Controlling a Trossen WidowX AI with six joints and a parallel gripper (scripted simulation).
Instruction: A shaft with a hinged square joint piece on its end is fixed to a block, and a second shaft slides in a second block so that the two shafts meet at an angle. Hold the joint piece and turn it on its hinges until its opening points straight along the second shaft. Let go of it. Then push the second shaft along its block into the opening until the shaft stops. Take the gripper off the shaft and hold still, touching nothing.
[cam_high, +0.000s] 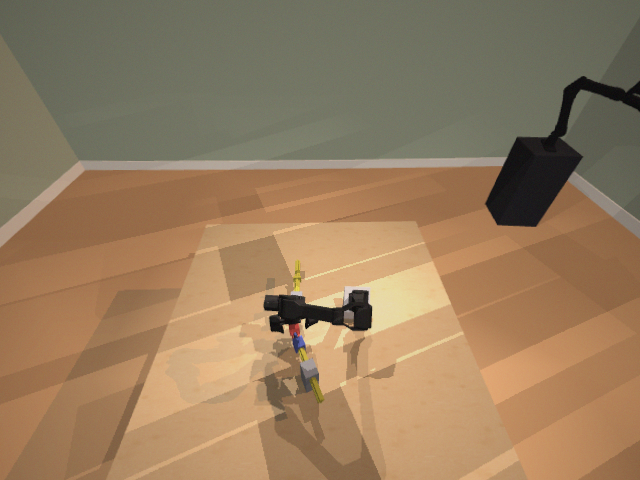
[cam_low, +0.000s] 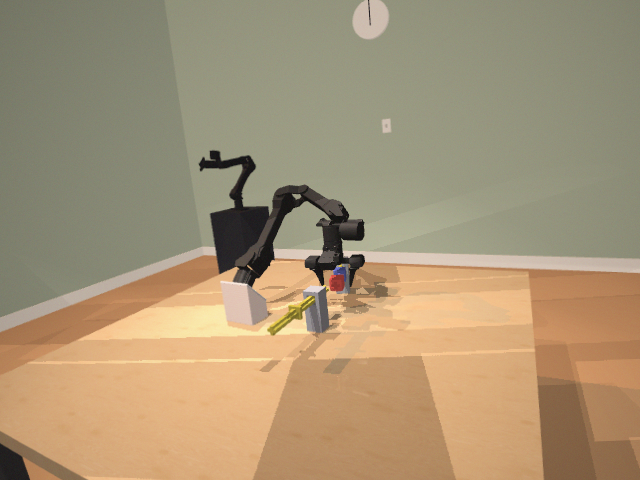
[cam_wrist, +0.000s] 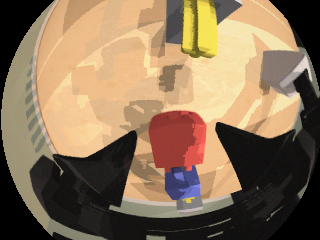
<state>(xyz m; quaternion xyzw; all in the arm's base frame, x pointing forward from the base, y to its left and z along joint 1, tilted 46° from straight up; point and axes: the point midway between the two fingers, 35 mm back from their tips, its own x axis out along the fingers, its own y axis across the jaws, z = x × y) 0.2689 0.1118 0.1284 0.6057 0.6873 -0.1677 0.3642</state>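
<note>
The red joint piece (cam_high: 294, 329) (cam_low: 336, 282) (cam_wrist: 177, 140) hangs on a blue hinge part (cam_high: 298, 342) (cam_low: 339, 271) (cam_wrist: 182, 184) at the end of the fixed yellow shaft (cam_high: 316, 390), which its grey block (cam_high: 309, 369) carries. My gripper (cam_high: 293, 324) (cam_low: 336, 285) (cam_wrist: 176, 130) is open, with one finger on each side of the red piece and a gap on both sides. The second yellow shaft (cam_high: 297, 268) (cam_low: 281, 322) (cam_wrist: 200, 27) passes through its own grey block (cam_low: 316, 312) (cam_wrist: 174, 25). Its end stands apart from the red piece in the wrist view. The inside of the opening is hidden.
A white block (cam_high: 356, 292) (cam_low: 242, 304) (cam_wrist: 282, 67) stands on the table beside the shafts. The second shaft has a yellow collar (cam_high: 296, 278) (cam_low: 295, 311) outside its block. Another black arm stands on a dark pedestal (cam_high: 535, 180) (cam_low: 235, 237) beyond the table.
</note>
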